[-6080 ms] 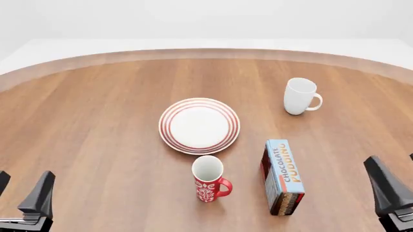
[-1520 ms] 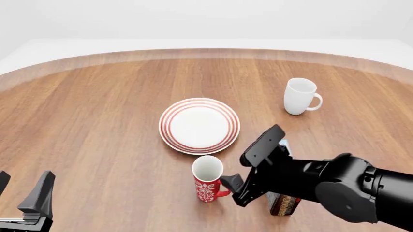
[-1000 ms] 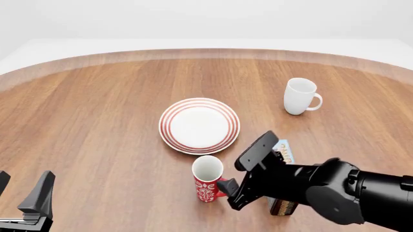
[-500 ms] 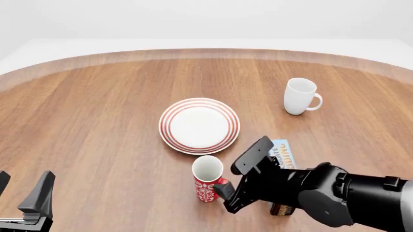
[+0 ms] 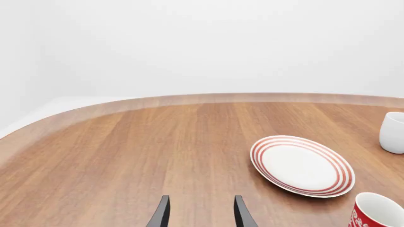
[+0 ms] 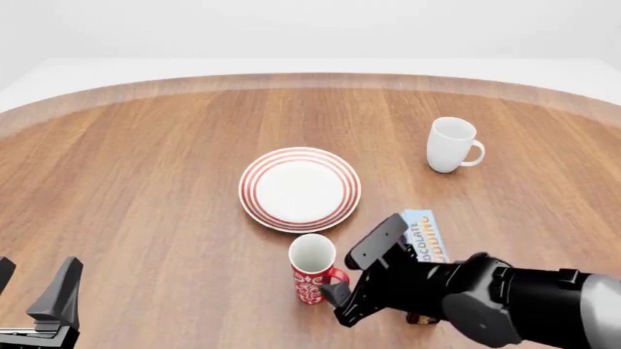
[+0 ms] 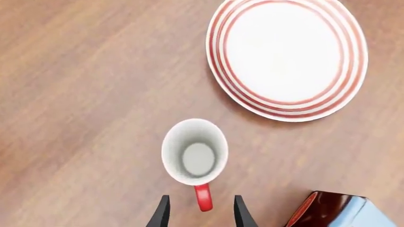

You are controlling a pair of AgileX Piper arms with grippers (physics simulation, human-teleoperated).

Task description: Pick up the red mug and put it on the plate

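Red mug's (image 7: 195,156) handle sits between parted right fingers (image 7: 162,213).

Desk (image 6: 145,167): brown wood grain, curved far edge with a paler rim.
Plate (image 6: 299,189): flat on the desk near its middle, white with red rings.
Red mug (image 6: 313,268): upright just in front of the plate, handle toward the right.
White mug (image 6: 452,145): upright, far right, well apart from the plate.
Pudding box (image 6: 424,238): lying right of the red mug, partly hidden.
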